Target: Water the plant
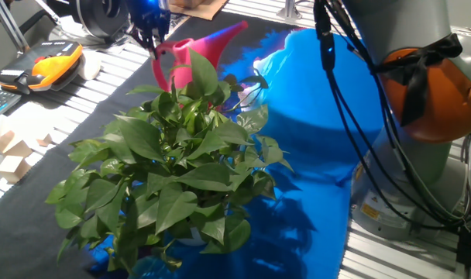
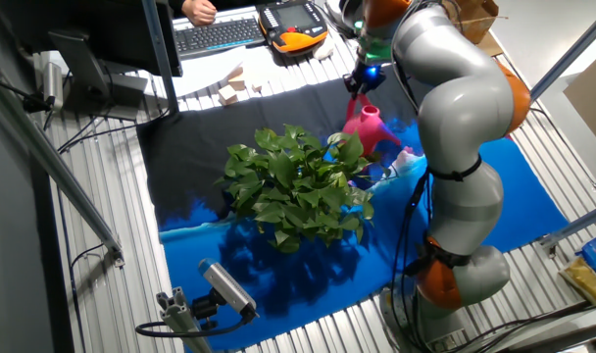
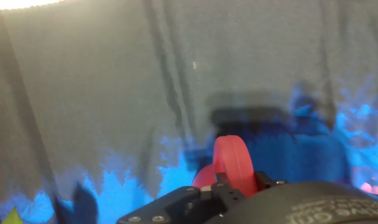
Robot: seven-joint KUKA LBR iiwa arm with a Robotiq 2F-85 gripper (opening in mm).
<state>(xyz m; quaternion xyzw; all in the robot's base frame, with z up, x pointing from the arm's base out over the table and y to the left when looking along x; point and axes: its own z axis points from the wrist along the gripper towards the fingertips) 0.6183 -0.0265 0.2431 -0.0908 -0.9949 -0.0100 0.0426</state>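
The plant (image 1: 173,155) is bushy, with many glossy green pointed leaves, and stands on the blue and black cloth; it also shows in the other fixed view (image 2: 298,181). The pink watering can (image 1: 195,58) is just behind it, its spout pointing up and away from the leaves. My gripper (image 1: 152,37) is opening around the can's handle from above. In the other fixed view the gripper (image 2: 362,83) is at the can (image 2: 369,127) at the plant's far edge. The hand view shows the pink handle (image 3: 232,162) between my fingers (image 3: 223,186), above the cloth.
An orange teach pendant (image 1: 53,62) and wooden blocks (image 1: 11,155) lie left of the cloth. A keyboard (image 2: 215,34) lies at the table's far side. My arm's base (image 2: 455,275) stands right of the plant. A camera on a mount (image 2: 224,284) is at the near edge.
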